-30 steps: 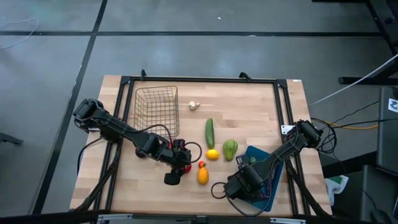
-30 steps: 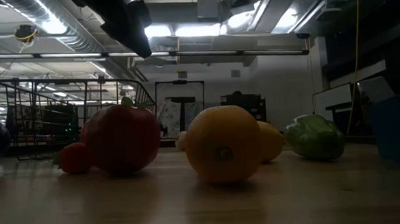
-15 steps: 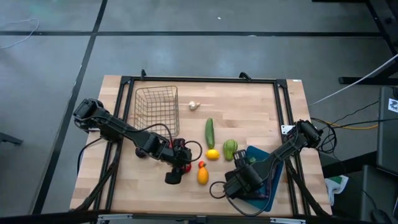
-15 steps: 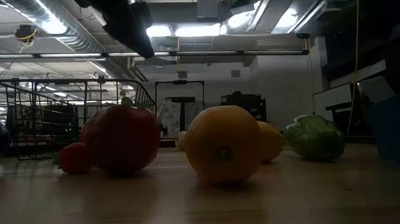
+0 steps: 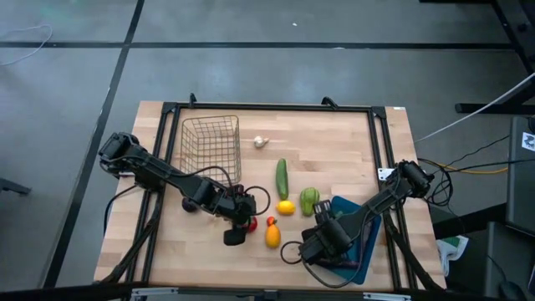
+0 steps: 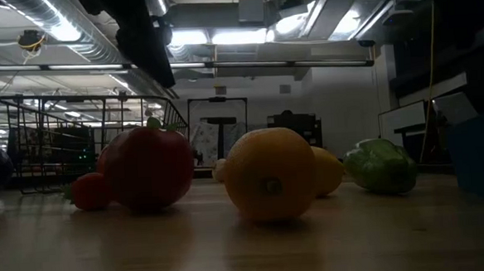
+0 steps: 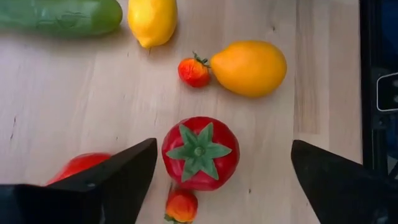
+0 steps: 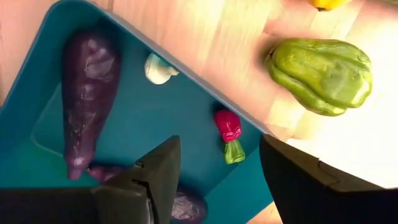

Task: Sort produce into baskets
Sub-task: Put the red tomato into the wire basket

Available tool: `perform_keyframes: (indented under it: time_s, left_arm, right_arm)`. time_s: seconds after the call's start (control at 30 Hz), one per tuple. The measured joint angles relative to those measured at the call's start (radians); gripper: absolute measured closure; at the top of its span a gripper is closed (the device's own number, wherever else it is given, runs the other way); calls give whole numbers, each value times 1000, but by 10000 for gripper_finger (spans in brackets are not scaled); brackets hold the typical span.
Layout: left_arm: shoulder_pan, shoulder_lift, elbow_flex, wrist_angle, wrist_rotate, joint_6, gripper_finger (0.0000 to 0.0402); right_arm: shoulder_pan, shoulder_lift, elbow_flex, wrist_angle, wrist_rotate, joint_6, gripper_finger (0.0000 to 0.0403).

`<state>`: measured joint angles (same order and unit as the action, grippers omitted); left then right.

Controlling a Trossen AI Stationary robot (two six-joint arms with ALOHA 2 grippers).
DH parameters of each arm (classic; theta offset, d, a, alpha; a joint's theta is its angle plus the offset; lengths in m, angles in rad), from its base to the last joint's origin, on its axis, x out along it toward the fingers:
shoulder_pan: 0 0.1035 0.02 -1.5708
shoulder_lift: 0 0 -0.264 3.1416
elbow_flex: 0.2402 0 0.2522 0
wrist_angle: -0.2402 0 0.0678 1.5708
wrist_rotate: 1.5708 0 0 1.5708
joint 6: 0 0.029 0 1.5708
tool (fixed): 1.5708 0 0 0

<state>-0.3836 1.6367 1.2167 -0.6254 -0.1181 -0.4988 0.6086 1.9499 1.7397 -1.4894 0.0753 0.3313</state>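
While your left hand (image 7: 217,180) hangs with fingers spread wide, the large red tomato (image 7: 200,152) lies between them on the worktop (image 7: 74,93). Your right hand (image 8: 217,180), fingers parted and empty, hovers over the teal tray (image 8: 155,118).

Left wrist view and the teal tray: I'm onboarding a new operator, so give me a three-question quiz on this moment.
1. True or false: the left gripper is shut on the big red tomato.
2. Which lies in the teal tray? A) purple eggplant B) cucumber C) lemon
3. Fill in: the small tomato touches the ___ fruit beside it.

Key: 1. False; its fingers stand open on either side of the tomato. 2. A, the purple eggplant. 3. Orange.
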Motion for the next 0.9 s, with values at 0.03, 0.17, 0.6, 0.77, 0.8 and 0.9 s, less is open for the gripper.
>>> perform_keyframes:
  time_s: [0.03, 0.17, 0.6, 0.77, 0.8, 0.9]
  left_arm:
    - [0, 0, 0, 1, 0, -10, 29]
    - [-8, 0, 0, 7, 0, -122, 23]
    - [-10, 95, 0, -47, 0, -97, 22]
    - [-9, 136, 0, -37, 3, -98, 22]
    - [-8, 142, 0, -34, 2, -98, 22]
    - [-7, 164, 0, -39, 3, -97, 22]
  right_arm:
    - [0, 0, 0, 0, 0, 0, 187]
    - [0, 0, 0, 2, 0, 0, 187]
    - [0, 0, 0, 9, -1, 0, 187]
    - [0, 0, 0, 25, -1, 0, 187]
    - [0, 0, 0, 25, -1, 0, 187]
    - [0, 0, 0, 26, -1, -1, 187]
